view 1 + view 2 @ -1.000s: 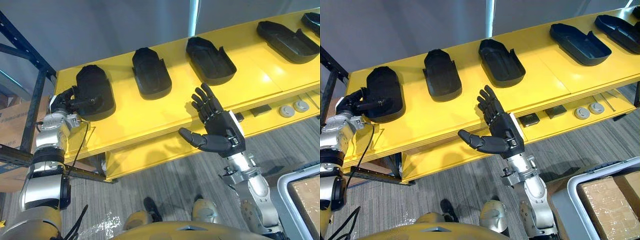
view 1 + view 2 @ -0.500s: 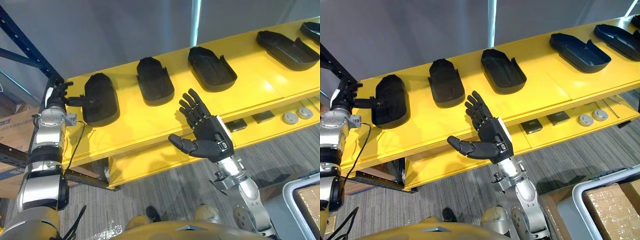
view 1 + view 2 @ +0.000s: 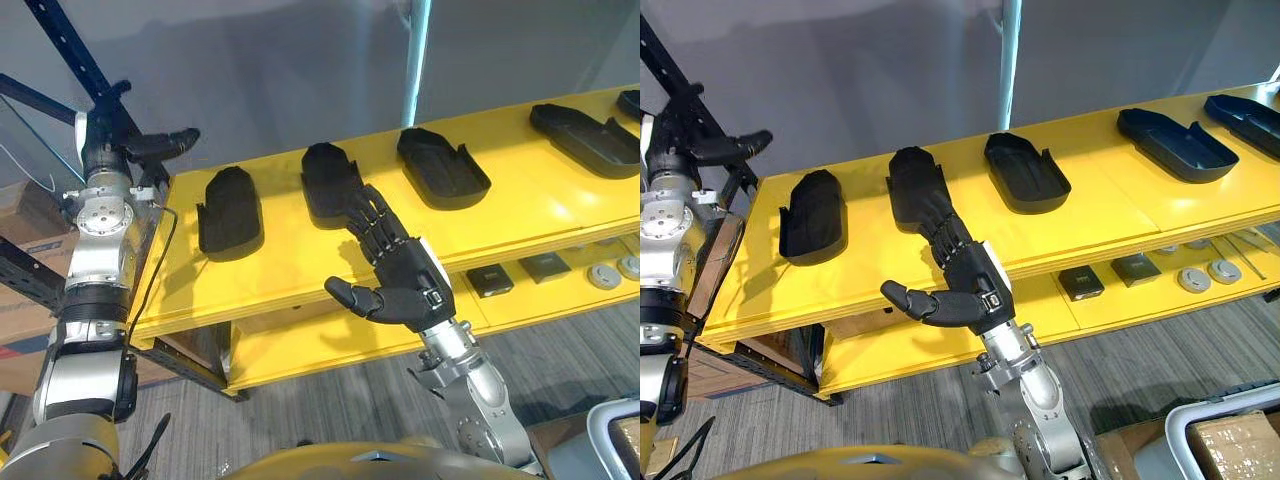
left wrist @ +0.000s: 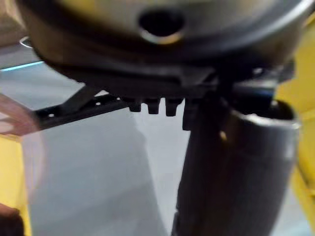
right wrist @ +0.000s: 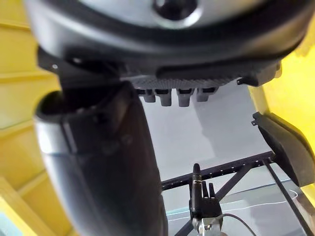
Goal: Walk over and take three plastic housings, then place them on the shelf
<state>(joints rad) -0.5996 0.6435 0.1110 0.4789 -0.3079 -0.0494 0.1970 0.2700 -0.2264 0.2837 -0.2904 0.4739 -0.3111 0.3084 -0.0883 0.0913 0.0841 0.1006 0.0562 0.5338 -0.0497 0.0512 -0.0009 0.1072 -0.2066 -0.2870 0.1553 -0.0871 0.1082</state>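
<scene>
Several black plastic housings lie in a row on the yellow shelf (image 3: 300,270): the leftmost housing (image 3: 230,210), a second housing (image 3: 328,180), a third housing (image 3: 443,167) and more to the right (image 3: 585,125). My left hand (image 3: 112,135) is raised above the shelf's left end, open, thumb pointing right, holding nothing. My right hand (image 3: 405,285) hangs open in front of the shelf's edge, fingers straight, its fingertips showing over the second housing's near end. The right wrist view shows one housing's end (image 5: 285,147) past the straight fingers.
A blue rack upright (image 3: 70,60) stands at the shelf's left end, with a cardboard box (image 3: 20,225) behind it. The lower shelf holds small dark blocks (image 3: 1080,283) and round silver discs (image 3: 1193,278). A grey bin (image 3: 1210,425) with a cardboard box sits at the lower right.
My left hand has let go of the leftmost housing and risen well above the shelf. My right hand has shifted left toward the second housing. The camera has also moved.
</scene>
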